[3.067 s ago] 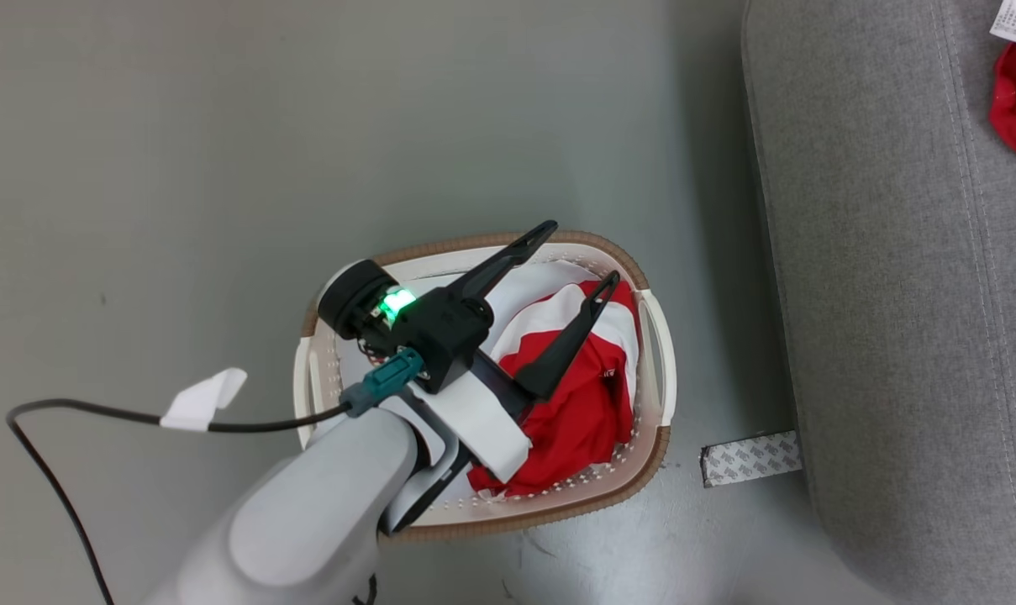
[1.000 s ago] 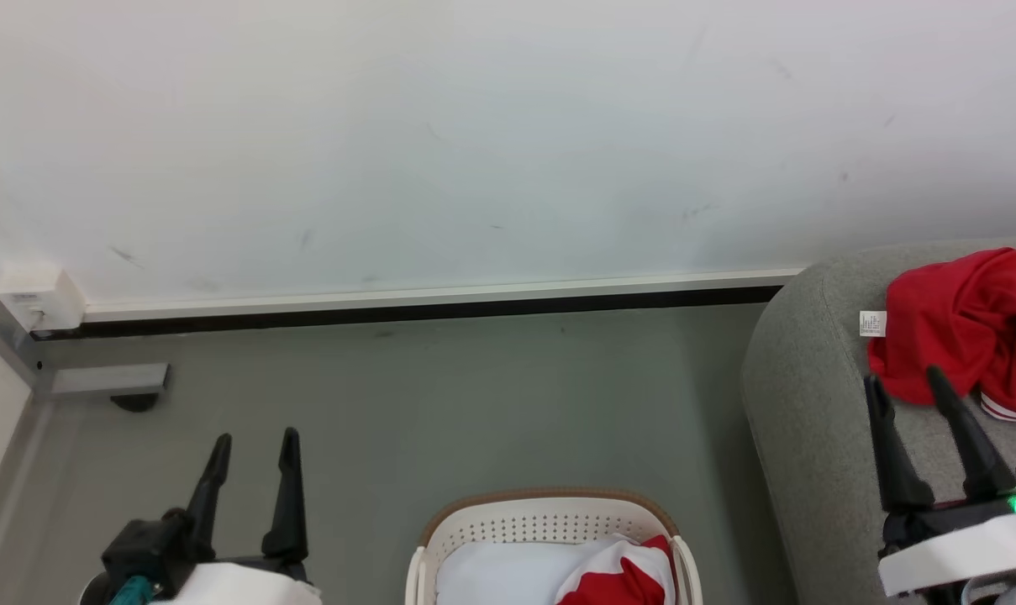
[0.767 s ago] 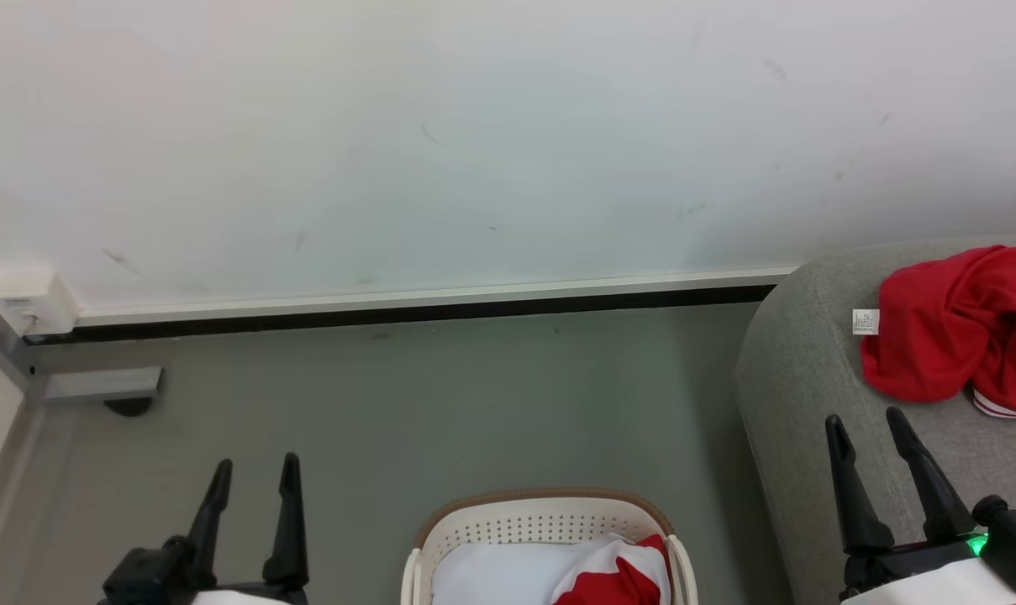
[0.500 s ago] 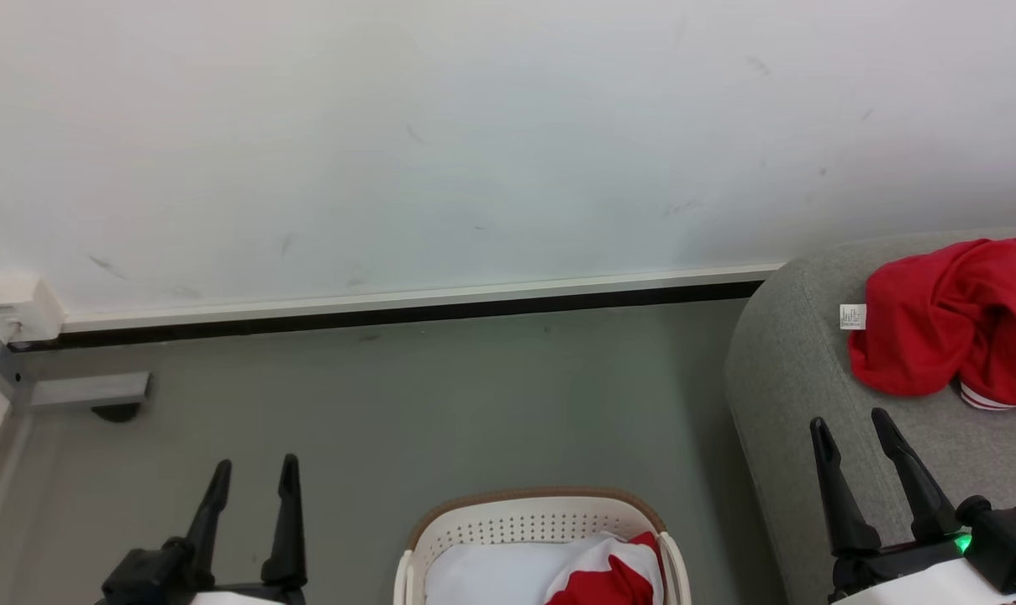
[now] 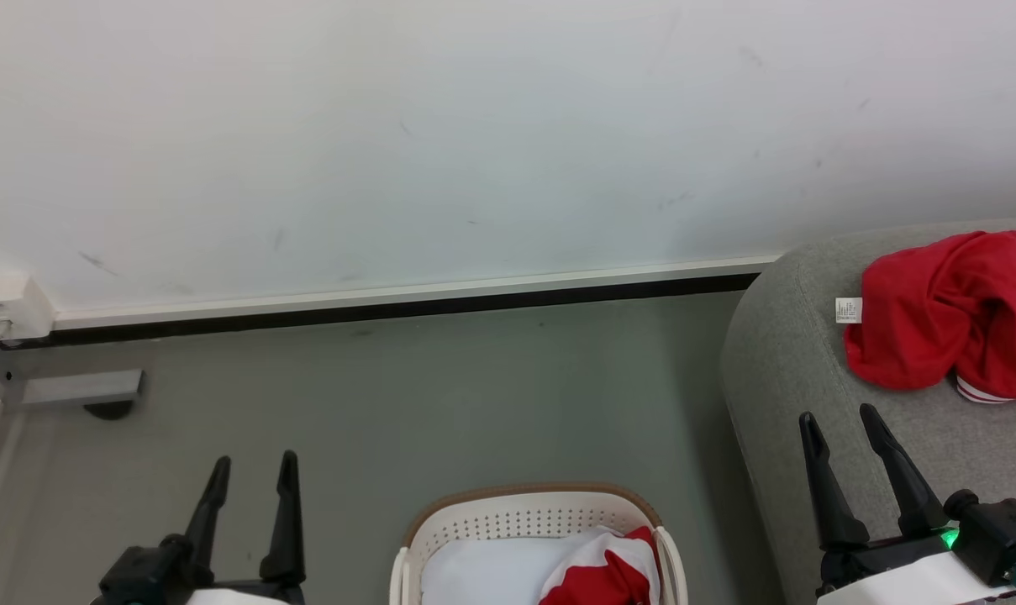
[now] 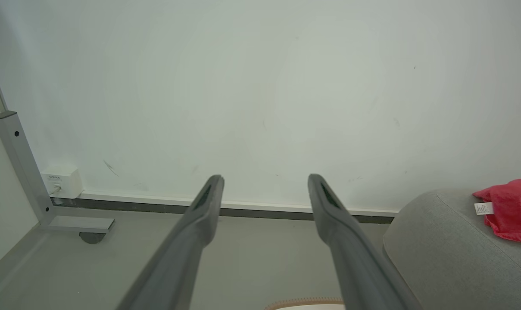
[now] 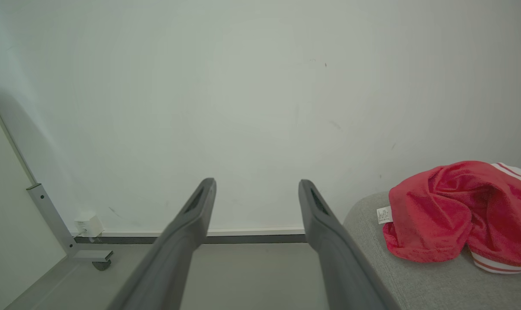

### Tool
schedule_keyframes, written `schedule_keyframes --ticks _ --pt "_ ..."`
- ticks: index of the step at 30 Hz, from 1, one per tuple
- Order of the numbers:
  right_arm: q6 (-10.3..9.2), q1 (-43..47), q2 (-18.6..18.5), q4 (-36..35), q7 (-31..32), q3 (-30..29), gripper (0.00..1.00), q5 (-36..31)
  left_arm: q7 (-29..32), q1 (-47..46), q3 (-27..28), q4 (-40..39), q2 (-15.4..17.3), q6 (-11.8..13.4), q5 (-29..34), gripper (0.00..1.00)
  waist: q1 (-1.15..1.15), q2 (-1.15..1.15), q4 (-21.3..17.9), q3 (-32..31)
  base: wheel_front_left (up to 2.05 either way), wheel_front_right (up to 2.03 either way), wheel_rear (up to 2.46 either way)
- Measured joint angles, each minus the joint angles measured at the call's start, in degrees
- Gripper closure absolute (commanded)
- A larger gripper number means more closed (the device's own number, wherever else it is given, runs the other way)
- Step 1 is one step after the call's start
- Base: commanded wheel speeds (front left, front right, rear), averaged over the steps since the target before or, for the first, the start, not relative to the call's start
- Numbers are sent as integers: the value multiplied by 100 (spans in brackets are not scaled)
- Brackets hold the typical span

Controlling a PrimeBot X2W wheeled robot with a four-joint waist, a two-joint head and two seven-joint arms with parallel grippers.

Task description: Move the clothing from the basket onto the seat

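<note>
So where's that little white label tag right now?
In the head view the white label tag lies far right, on the grey seat, at the left edge of the crumpled red garment.

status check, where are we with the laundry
Open, empty: left pincer, right pincer. One red garment on seat, more clothing in basket. No obstruction seen.

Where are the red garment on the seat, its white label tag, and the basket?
red garment (image 5: 936, 319), head view, middle of the crumpled red fabric.
white label tag (image 5: 848, 310), head view, centre of the tag.
basket (image 5: 524, 490), head view, brown rim at its far side.
</note>
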Motion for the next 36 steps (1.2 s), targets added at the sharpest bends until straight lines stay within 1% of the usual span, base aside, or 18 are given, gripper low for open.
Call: schedule_keyframes --ticks 10,17,21,28,36 --pt "0 -47 29 24 0 -75 0 -5 0 -110 25 3 -10 -24 40 0 1 0 -85 104 0 0 0" --pt "0 -129 26 16 0 -151 0 -13 0 -164 -27 36 -13 -32 38 0 1 0 -240 178 0 0 0" --pt "0 -132 -35 70 0 -129 0 -46 0 -233 -108 46 -14 -56 33 0 1 0 -342 228 0 0 0" --pt "0 -294 -78 66 0 -222 0 -45 0 -264 -156 292 -15 -68 -2 0 1 0 -663 378 0 0 0" --pt "0 -458 -67 16 0 -308 0 -45 0 -566 -333 671 -14 -171 108 0 1 0 -1094 710 0 0 0"
